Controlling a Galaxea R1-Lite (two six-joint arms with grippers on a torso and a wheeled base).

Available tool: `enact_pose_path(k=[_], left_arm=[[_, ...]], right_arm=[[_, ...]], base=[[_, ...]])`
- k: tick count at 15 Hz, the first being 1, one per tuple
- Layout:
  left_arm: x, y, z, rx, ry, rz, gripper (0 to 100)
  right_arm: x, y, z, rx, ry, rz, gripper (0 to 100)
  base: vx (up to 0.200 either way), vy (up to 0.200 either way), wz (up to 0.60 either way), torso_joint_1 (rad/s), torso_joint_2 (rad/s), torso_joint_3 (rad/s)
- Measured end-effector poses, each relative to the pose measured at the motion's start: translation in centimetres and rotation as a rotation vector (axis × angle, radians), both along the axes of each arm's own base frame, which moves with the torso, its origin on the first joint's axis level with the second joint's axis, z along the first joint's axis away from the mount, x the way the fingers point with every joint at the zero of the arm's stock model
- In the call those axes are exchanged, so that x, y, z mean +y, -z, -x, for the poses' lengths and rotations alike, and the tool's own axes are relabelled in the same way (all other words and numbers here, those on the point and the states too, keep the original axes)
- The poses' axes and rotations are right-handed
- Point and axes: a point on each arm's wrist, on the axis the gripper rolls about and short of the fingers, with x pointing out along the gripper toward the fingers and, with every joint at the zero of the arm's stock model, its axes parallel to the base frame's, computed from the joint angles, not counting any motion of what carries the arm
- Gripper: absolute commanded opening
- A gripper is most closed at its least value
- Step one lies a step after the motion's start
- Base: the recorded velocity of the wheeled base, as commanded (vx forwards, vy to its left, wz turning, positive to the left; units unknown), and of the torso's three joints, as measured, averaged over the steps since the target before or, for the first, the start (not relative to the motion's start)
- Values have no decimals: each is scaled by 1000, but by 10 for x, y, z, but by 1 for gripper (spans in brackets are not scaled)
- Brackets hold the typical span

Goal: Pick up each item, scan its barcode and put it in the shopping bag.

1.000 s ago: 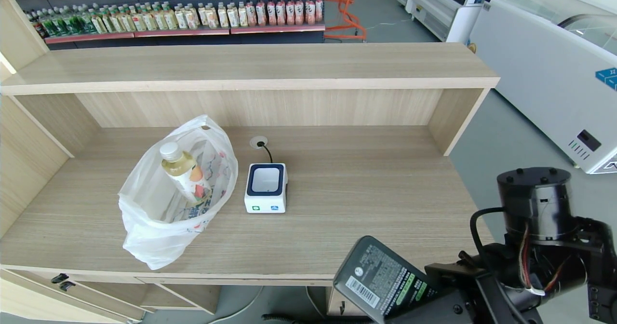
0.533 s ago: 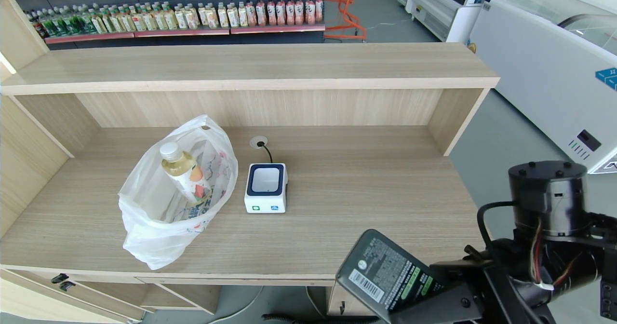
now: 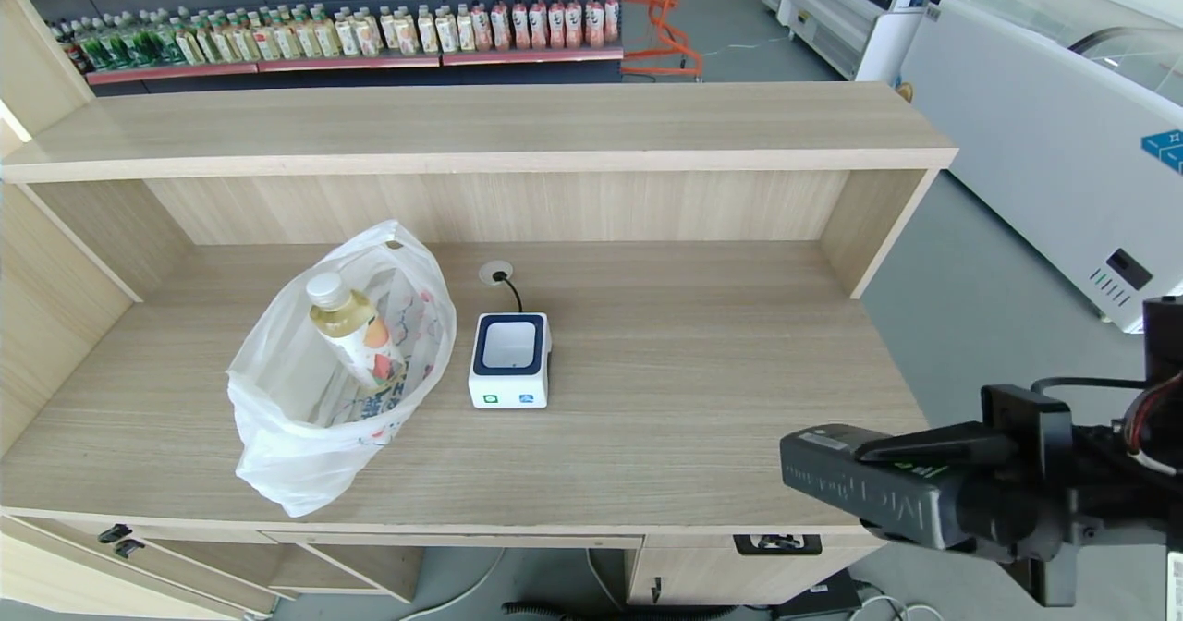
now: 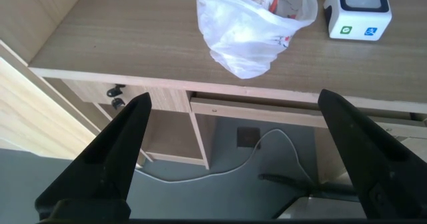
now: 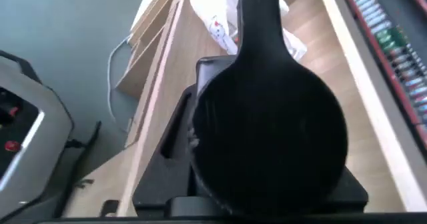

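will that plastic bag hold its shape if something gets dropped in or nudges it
Probably floppy: the shopping bag is thin, crinkled film, slumped on the counter. Likely light, so a nudge may slide it. The bottle leaning inside could shift and tip it.

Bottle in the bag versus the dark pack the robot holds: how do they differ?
The bottle is pale with a white cap; the dark pack is black. The bottle leans inside the shopping bag on the counter; the dark pack is gripped in the right hand, in the air. Both bear print.
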Motion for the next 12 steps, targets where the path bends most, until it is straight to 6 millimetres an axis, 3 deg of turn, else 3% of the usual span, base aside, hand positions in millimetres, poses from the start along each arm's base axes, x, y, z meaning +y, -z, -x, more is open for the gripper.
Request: enact_pose_path(k=[4,7,9,10,12], left_arm=[[0,0,0,0,0,0,100],[0,0,0,0,0,0,100],[0,0,0,0,-1,0,100],[0,0,0,0,-1,0,100],[0,0,0,0,-1,0,100]], right_arm=[[-27,-34,-12,605,327,-176,0],[-29,-63,-25,1166,633,-508,0],[-17,-73,-33,1502,765,-806,0],[-11,-75,-37,1565,804,-898,0],[1,-70,-42,1614,808,-906,0]], base=[[0,0,0,0,0,0],[0,0,0,0,0,0],[0,0,0,0,0,0],[0,0,0,0,0,0],[0,0,0,0,0,0]])
